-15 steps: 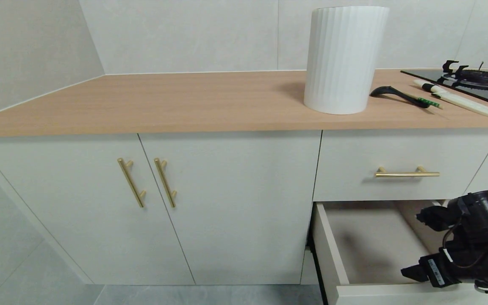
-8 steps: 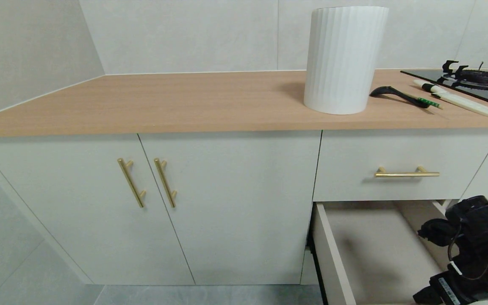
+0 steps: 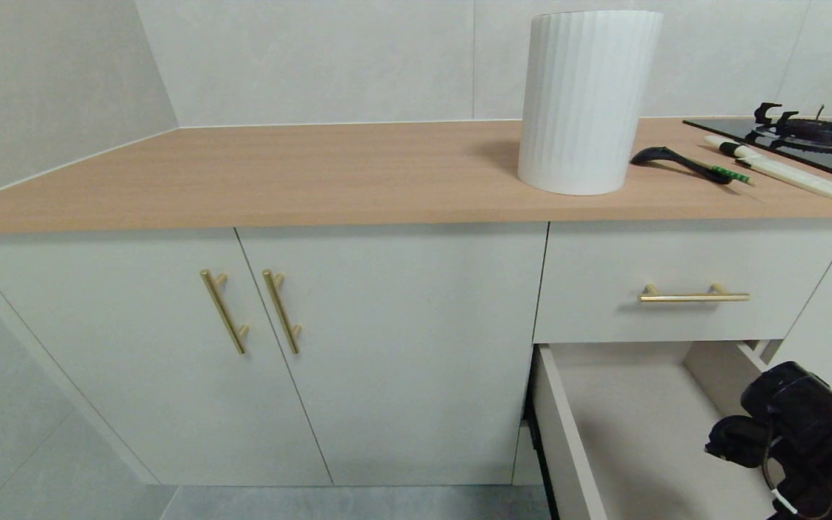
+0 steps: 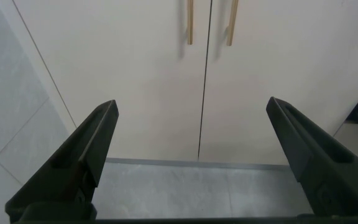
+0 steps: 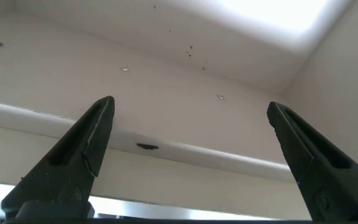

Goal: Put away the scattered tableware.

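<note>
A: Off-task items, my end: wooden countertop [image 3: 315,173] runs left to right under a grey tiled wall [image 3: 315,58]. Tall white ribbed cylinder [image 3: 586,101] stands upright on it, right of centre, toward the near edge.

B: I log a black gas hob [image 3: 820,137] far right, set into the counter. Below, two closed cabinet doors [image 3: 416,347], their brass handles [image 3: 224,310] side by side at the seam.

A: Right of those, a closed drawer [image 3: 676,256], its brass bar handle [image 3: 694,296] horizontal. Grey floor tiles [image 3: 351,502] underneath.
</note>
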